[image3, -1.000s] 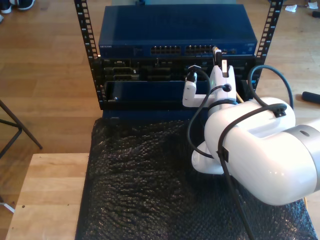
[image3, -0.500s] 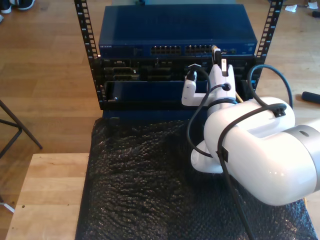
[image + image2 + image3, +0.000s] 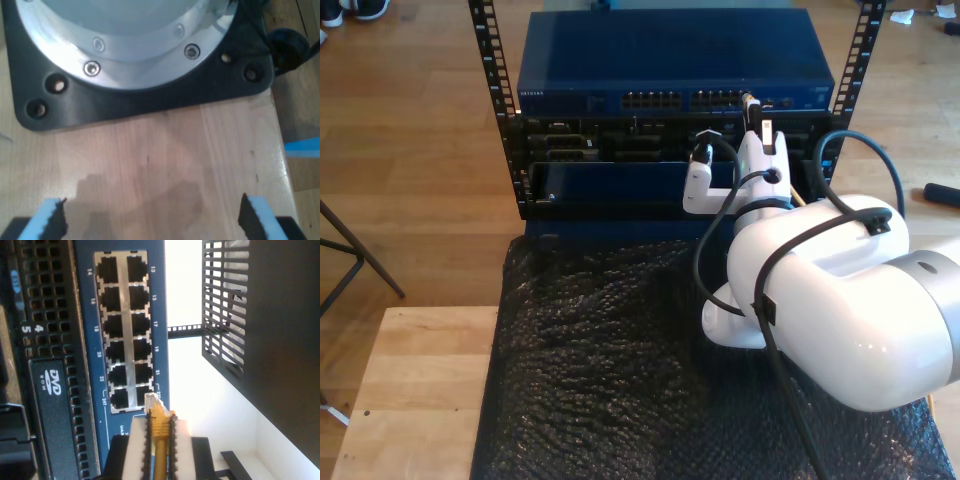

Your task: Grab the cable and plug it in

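I'm in the insertion step. My second gripper (image 3: pixel 159 440) has its fingers clamped on the cable (image 3: pixel 159 460), the clear plug (image 3: pixel 152 401) just off the switch's (image 3: pixel 670 60) last port (image 3: pixel 143 392), toward ten o'clock. Next calls for fine alignment, then a straight push. My first gripper (image 3: pixel 150 220) hangs spread, empty, over the wooden surface (image 3: pixel 165 160).

Wood plank floor (image 3: pixel 410 130); pale wooden table (image 3: pixel 415 400) under black bubble-wrap sheet (image 3: pixel 610 380); daylight glare.
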